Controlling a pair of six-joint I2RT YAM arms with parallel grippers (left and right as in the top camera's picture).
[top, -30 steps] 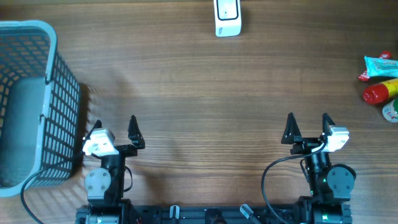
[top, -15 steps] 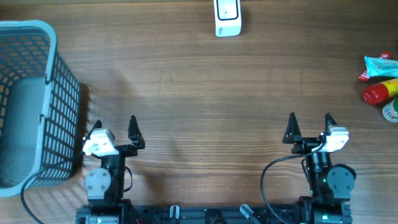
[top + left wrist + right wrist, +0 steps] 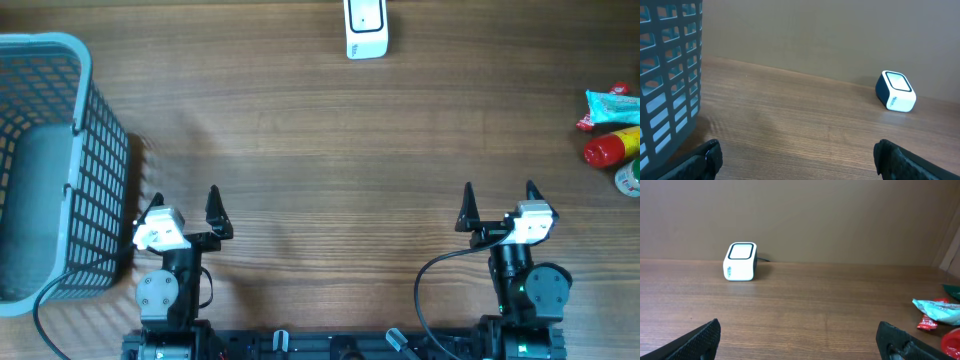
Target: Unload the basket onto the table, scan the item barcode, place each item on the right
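teal packet (image 3: pixel 610 105) well beyond right gripper (image 3: pixel 499 188)

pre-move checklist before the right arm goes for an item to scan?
1. right gripper open, nothing held: ok
2. left gripper open, nothing held: ok
3. teal packet and red-capped bottle lie on the right arm's side: ok
4. barcode position on either item: cannot tell
5. scanner unobstructed, window facing up: ok
6. basket far from the right arm's side: ok
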